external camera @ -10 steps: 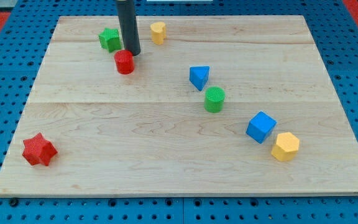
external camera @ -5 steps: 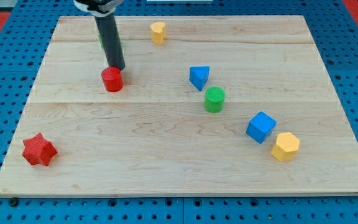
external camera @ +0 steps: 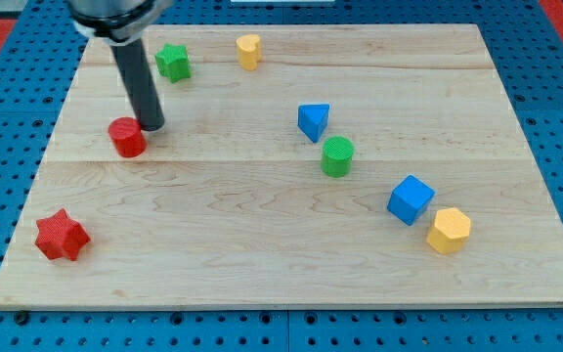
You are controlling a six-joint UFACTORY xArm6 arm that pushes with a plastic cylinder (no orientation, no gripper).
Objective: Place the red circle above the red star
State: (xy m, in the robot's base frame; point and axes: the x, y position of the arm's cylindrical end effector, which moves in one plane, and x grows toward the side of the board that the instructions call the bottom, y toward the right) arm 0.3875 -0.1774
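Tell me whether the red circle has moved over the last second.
Yes. The red circle has slid toward the view's bottom left, away from the unmoved green star and nearer the red star. My tip touches its upper-right side.

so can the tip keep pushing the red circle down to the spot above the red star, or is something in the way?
Probably yes. My tip sits against the upper-right edge of the red circle, and bare board lies between it and the red star. The green star is behind the rod, out of the path.
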